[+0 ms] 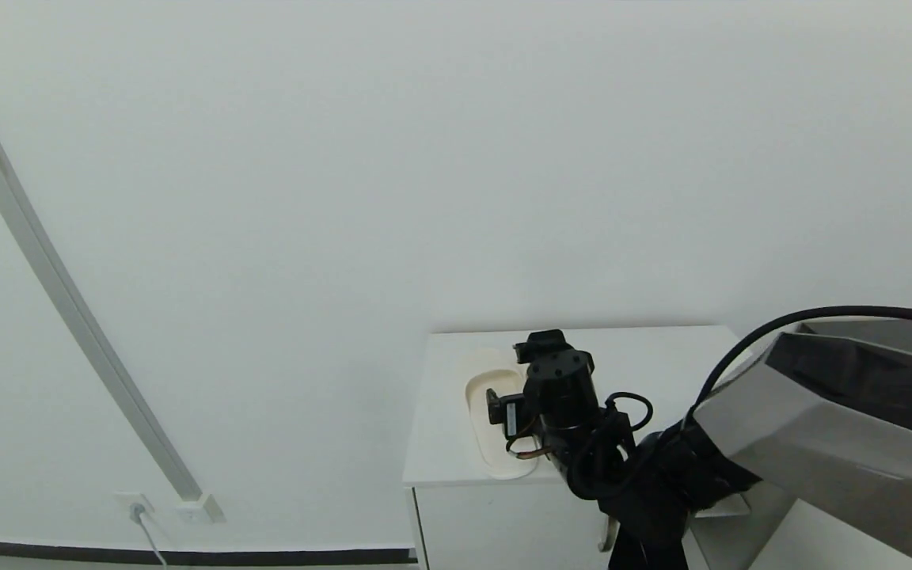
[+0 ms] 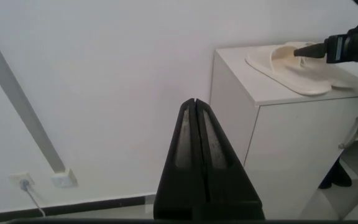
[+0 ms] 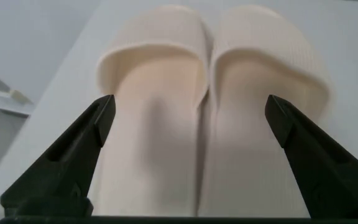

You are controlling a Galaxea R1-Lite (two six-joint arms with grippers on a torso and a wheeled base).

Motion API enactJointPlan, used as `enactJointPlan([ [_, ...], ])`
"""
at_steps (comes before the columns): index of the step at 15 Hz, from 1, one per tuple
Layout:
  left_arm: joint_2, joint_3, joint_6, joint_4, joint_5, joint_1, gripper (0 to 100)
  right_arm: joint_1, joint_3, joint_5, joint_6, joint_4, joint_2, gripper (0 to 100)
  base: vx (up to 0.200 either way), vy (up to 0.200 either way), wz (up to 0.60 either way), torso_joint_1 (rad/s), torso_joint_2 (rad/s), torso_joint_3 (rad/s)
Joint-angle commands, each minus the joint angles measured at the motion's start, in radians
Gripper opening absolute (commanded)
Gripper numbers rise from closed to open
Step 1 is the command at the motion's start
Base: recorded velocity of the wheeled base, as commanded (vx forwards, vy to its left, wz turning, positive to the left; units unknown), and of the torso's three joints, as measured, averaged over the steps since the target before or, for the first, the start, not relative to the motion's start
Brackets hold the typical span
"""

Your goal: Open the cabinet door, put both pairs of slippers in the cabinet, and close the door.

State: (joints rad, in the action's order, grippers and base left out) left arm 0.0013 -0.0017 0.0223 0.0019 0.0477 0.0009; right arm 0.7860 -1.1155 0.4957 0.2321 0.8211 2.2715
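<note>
A pair of cream slippers (image 1: 490, 416) lies side by side on top of the white cabinet (image 1: 662, 356). My right gripper (image 3: 190, 118) hovers open just over them, one finger over each slipper (image 3: 160, 130). In the left wrist view the right gripper (image 2: 301, 51) reaches over the slippers (image 2: 288, 67) from the side. My left gripper (image 2: 196, 106) is shut on nothing, off to the left of the cabinet (image 2: 241, 81) and facing the wall. The cabinet front carries a handle (image 2: 351, 132). Beside the handle the inside shows, with a shelf and a dark shape (image 2: 335, 177) low down.
A grey cable duct (image 1: 68, 301) slants down the white wall to a socket with a plug (image 1: 135, 507) near the floor. A dark skirting strip (image 1: 187, 554) runs along the wall's foot. There is free room left of the cabinet.
</note>
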Motion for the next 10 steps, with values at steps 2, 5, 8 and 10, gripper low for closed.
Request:
enactJointPlan([
  [2,0.0,0.0,0.001,0.0,0.0,0.001,0,-0.05,-0.05,-0.008,-0.065,0.099,0.138,100,0.0,0.0,0.0,0.0,0.0,0.0],
  [5,0.0,0.0,0.001,0.0,0.0,0.001,0,-0.068,-0.127,-0.014,-0.093,0.098,0.18,100,0.0,0.0,0.0,0.0,0.0,0.0],
  [8,0.0,0.0,0.001,0.0,0.0,0.001,0,-0.091,-0.21,-0.036,-0.126,0.063,0.207,100,0.0,0.0,0.0,0.0,0.0,0.0],
  [10,0.0,0.0,0.001,0.0,0.0,0.001,0,-0.093,-0.25,-0.045,-0.125,0.027,0.212,100,0.0,0.0,0.0,0.0,0.0,0.0],
])
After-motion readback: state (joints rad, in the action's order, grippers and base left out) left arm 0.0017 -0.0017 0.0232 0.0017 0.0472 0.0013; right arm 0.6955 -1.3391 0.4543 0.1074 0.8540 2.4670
